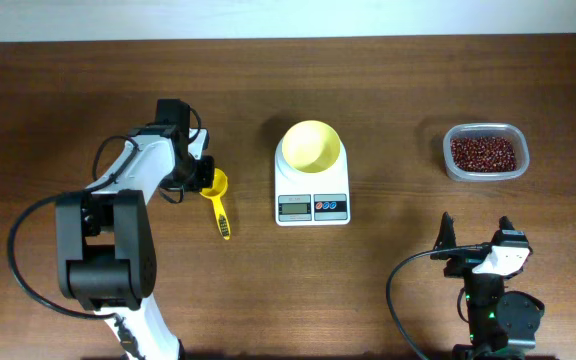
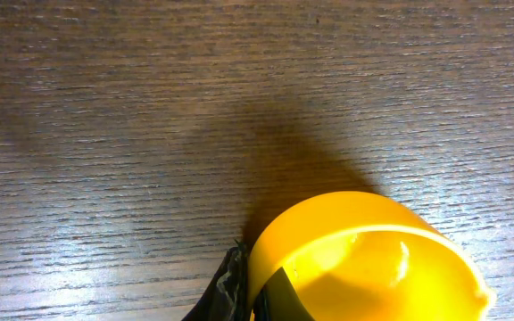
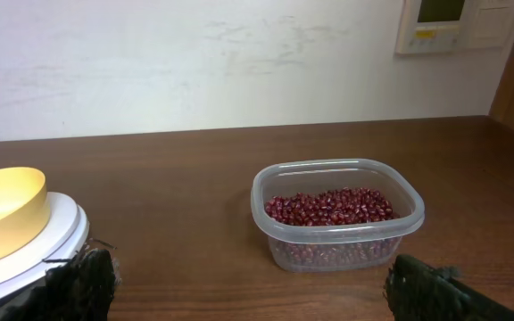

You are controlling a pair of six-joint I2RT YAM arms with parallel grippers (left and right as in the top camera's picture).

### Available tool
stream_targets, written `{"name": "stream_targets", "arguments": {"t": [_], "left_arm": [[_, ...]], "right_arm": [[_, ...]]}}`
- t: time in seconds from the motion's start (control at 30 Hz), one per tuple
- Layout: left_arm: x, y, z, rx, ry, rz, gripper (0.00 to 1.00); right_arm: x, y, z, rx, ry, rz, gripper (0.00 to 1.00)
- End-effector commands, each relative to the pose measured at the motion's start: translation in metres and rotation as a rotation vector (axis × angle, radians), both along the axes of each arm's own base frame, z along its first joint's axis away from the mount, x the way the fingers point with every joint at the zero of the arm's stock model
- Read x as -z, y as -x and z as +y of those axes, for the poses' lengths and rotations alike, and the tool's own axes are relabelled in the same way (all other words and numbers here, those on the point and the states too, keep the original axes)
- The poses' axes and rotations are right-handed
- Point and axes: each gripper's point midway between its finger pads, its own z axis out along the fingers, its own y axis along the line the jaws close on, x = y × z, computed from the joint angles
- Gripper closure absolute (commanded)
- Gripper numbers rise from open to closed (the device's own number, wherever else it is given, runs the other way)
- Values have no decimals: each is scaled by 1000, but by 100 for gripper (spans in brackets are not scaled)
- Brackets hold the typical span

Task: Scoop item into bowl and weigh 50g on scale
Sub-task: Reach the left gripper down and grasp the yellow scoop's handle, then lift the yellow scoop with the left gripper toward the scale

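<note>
The pale-yellow bowl (image 1: 311, 145) stands empty on the white scale (image 1: 312, 207) at the table's middle. Both also show at the left of the right wrist view, the bowl (image 3: 3, 209) on the scale (image 3: 56, 236). The red-brown beans (image 1: 484, 152) lie in a clear tub at the far right, and in the right wrist view (image 3: 333, 205). My left gripper (image 1: 200, 175) is shut on the cup wall of a bright yellow scoop (image 1: 218, 200), which lies on the table left of the scale. In the left wrist view my left gripper's fingers (image 2: 252, 294) straddle the scoop's (image 2: 373, 259) rim. My right gripper (image 1: 476, 245) is open and empty at the front right, short of the tub.
The clear plastic tub (image 3: 337, 250) stands between my right gripper's fingers (image 3: 257, 285) and the back wall. The scoop's handle points toward the table's front. Bare wooden tabletop (image 2: 150, 107) lies round the scoop.
</note>
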Motion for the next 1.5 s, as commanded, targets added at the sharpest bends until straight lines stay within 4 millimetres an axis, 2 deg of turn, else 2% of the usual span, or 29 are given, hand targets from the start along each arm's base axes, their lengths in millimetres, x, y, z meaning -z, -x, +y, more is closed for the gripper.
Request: {"name": "stream_targets", "arguments": {"t": [0.0,0.2,0.33,0.5,0.53,0.7,0.8,0.9,1.17,1.47], "left_arm": [[3,-2,-2,2,11,3,100],[2,-4,-3,3,18,-2,100],[-15,-19,-10,10,58,-44,100],[-58,-46,-10,12,58,-120,100],[-72,-52,-10,13,58,-139,100],[-116,-61,-11,14,59,-177,100],[-142,-58,-11,16,64,-208,100],[-148,-57,-13,19,73,-222,100],[-147,-52,-13,18,73,-203,100],[-147,-52,-13,-329,159,-164,100]], "right_arm": [[2,0,1,-2,0,1,1],[2,0,1,-2,0,1,1],[2,0,1,-2,0,1,1],[2,0,1,-2,-1,1,1],[2,0,1,-2,0,1,2],[2,0,1,-2,0,1,2],[2,0,1,-2,0,1,1],[2,0,1,-2,0,1,1],[2,0,1,-2,0,1,1],[2,0,1,-2,0,1,1]]}}
